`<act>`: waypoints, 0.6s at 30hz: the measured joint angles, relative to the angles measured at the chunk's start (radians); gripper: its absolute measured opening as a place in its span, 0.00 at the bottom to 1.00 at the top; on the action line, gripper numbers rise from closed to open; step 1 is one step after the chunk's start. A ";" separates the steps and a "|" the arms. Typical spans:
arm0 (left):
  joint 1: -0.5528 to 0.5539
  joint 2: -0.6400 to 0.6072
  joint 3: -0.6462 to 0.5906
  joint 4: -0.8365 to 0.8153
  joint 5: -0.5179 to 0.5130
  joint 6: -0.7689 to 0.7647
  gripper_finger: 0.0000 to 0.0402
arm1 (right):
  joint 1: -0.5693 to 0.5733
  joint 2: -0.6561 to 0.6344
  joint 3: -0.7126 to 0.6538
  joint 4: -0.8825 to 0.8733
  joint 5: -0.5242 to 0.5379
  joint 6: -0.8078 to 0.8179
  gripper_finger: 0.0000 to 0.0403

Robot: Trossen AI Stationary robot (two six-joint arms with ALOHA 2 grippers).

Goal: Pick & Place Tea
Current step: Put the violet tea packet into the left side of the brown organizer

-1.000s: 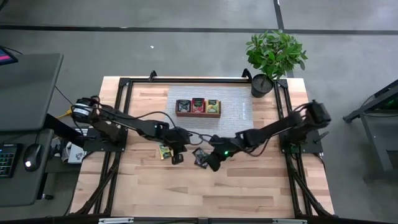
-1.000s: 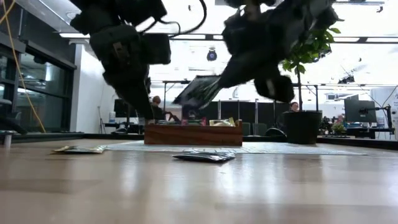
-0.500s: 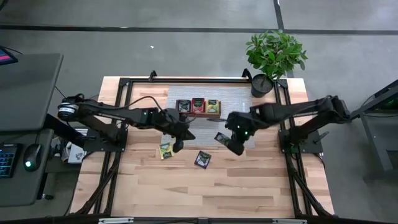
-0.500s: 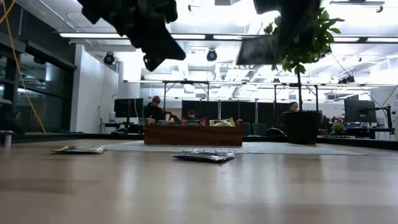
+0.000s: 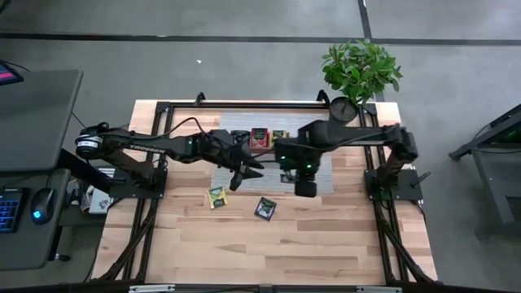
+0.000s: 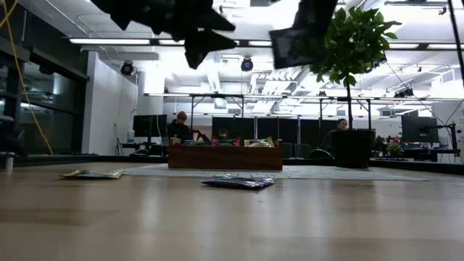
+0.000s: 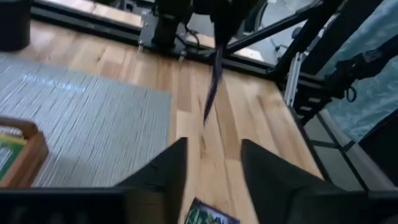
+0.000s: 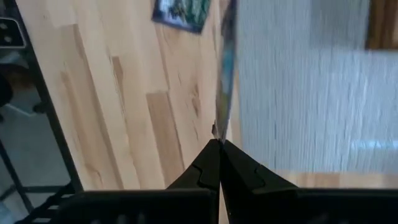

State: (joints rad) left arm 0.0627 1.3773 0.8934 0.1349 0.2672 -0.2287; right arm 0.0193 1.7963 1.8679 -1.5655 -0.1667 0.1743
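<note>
My right gripper [image 5: 291, 169] hovers high over the near edge of the grey mat [image 5: 319, 146], shut on a dark tea packet [image 6: 293, 45]. My left gripper [image 7: 211, 168] stands open and empty beside it, raised near the brown tray [image 6: 225, 156], which has packets standing in it. A yellow-green tea packet [image 5: 216, 197] and another dark one [image 5: 264, 208] lie flat on the wood nearer the front edge. My right gripper pinches the dark packet by one edge [image 8: 217, 134] between its two fingers, which point down from above. The packet hangs below the fingertips, seen edge-on in the right wrist view, tilted in the low view, and clear of the table.
A potted plant [image 5: 358, 77] stands at the far right corner. Black frame rails [image 5: 163, 122] run along the table's sides and back. Bare wood [image 5: 260, 252] spreads toward the near edge.
My right gripper has risen with the dark packet, gone toward the far edge over the mat and tipped downward. My left gripper has risen from beside the yellow-green packet, moved toward the tray and opened. Both packets on the wood have stayed put.
</note>
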 joint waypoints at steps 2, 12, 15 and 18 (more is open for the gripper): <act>-0.004 0.000 0.018 -0.002 -0.003 0.000 0.44 | 0.000 0.041 0.045 0.003 -0.005 -0.024 0.00; -0.004 0.060 0.100 0.008 -0.016 -0.005 0.63 | -0.014 0.102 0.123 0.026 0.025 -0.052 0.00; -0.004 0.086 0.121 -0.010 -0.016 -0.008 0.63 | -0.015 0.103 0.123 0.045 0.044 -0.052 0.00; -0.004 0.123 0.149 -0.001 -0.012 -0.008 0.63 | -0.014 0.103 0.123 0.045 0.045 -0.052 0.00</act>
State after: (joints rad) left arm 0.0586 1.5002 1.0420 0.1343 0.2555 -0.2363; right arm 0.0048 1.8992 1.9911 -1.5206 -0.1221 0.1219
